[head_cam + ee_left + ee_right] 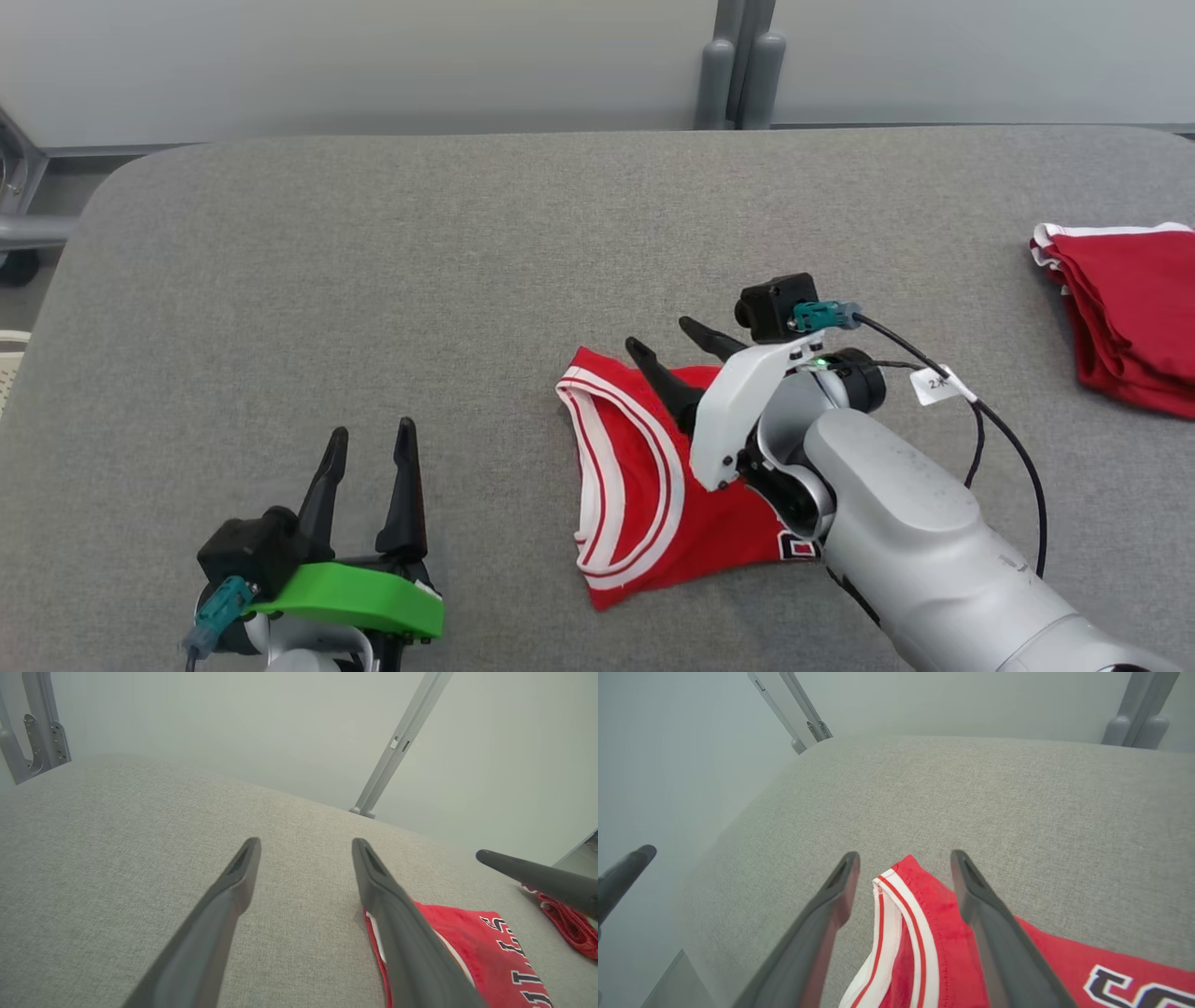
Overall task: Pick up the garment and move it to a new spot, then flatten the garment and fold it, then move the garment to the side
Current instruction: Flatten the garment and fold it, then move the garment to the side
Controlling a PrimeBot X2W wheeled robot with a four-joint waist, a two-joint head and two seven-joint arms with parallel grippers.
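One garment [644, 504], striped edge leftward, running near-far.

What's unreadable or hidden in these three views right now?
- Head view: right arm covers the jersey's right side.
- Right wrist view: jersey lettering cut off by the bottom edge.
- Head view: second red garment cut off by the right edge.
- Left wrist view: left tool's finger hides the jersey's near edge.

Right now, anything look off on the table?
Only the jersey: its fold is lopsided, and the near edge slants to a corner that pokes out. The right gripper hangs open over its far corner. No damage visible.
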